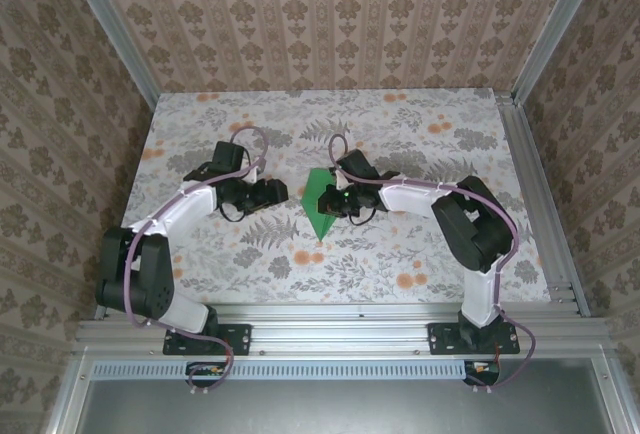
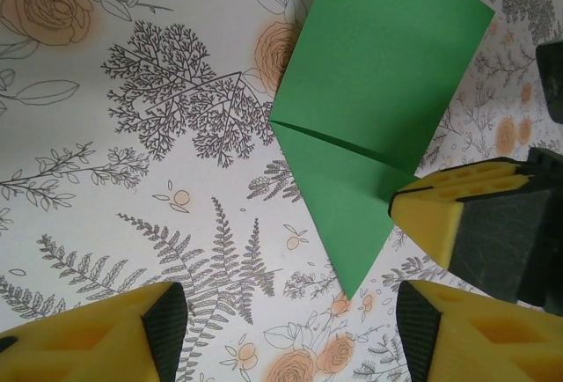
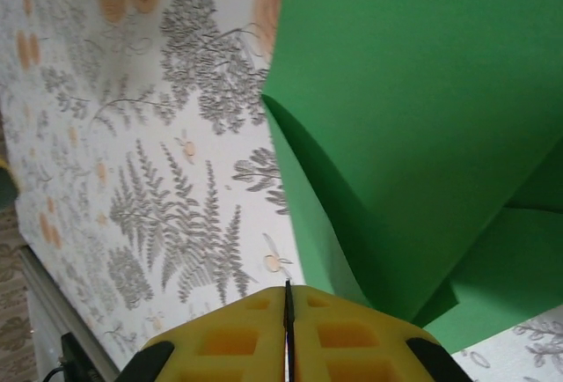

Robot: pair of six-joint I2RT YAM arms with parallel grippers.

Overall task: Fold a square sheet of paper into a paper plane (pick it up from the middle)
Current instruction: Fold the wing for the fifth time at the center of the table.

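The square sheet of paper [image 1: 318, 204] lies in the middle of the bench [image 1: 420, 254], between the two arms. It is folded, wide at the far end, with a sharp tip pointing at the near edge.

The right end effector [image 1: 337, 201] sits on its right side, touching it. From the right wrist, its two yellow pads [image 3: 352, 338] are pressed together. A green flap curls up just in front of them, but I cannot tell if any paper is caught between them.

The left end effector [image 1: 276, 193] is just beside the paper on the left, not touching it, with its fingers [image 2: 114, 338] wide apart. The left wrist view shows a crease across the sheet and the right arm's yellow finger against the paper's edge.

Flowery walls [image 1: 330, 14] stand round the bench. A metal rail [image 1: 340, 316] runs along the near edge.
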